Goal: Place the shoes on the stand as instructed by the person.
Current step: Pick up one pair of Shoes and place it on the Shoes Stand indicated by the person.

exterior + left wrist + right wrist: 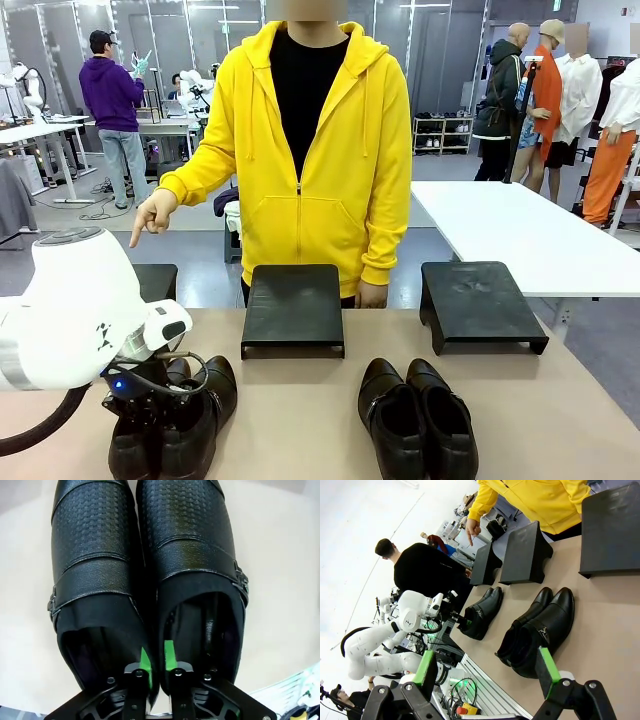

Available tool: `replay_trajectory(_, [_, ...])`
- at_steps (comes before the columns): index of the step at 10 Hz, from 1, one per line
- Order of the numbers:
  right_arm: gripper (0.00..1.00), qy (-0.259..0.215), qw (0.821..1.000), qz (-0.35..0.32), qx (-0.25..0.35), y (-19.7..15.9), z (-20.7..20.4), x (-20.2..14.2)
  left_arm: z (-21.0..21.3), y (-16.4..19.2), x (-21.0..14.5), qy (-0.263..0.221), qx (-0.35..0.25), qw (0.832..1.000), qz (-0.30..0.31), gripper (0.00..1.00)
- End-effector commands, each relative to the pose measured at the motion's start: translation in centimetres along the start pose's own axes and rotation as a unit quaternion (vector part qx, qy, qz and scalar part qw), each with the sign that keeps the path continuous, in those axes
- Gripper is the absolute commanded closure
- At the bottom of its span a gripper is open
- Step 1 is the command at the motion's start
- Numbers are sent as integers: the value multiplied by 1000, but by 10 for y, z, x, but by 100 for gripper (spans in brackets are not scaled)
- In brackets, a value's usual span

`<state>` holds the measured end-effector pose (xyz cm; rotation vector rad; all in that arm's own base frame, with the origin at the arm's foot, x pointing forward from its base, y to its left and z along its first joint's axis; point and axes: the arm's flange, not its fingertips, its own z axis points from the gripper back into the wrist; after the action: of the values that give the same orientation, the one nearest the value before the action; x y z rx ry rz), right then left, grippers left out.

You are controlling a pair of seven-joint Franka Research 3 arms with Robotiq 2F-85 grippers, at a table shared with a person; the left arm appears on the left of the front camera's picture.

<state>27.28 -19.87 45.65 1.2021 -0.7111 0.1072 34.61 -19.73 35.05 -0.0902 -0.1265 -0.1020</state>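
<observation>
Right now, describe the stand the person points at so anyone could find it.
Black stands line the far edge of the table. Pick the leftmost stand, half hidden behind the white left arm, just under the person's pointing hand; the others sit unobstructed.

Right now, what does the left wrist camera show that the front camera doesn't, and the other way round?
Left wrist view: the embossed grain and metal side buckles of the black leather shoes, and the left pincer's green pads squeezing the pair's two inner walls together. Front view: the person in the yellow hoodie pointing a hand down towards the leftmost black stand, a middle black stand, a right black stand and a second black pair. Both: the gripped pair with the left pincer on it.
</observation>
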Motion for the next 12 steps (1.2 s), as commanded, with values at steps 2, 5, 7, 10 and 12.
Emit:
replay_trajectory(2, [0,-4,1000,5,4,1,1,2,4,14,-20,-6,0,1000,-9,100])
replay_trajectory(5, [0,-4,1000,5,4,1,1,2,38,17,-12,-14,-27,999,-31,100])
replay_trajectory(7, [0,-4,1000,5,4,1,1,2,78,26,-1,-41,-30,998,-26,100])
replay_trajectory(10, [0,-4,1000,5,4,1,1,2,128,58,12,-57,-20,997,-54,100])
replay_trajectory(12, [0,-4,1000,5,4,1,1,2,143,87,21,-71,-20,996,-44,100])
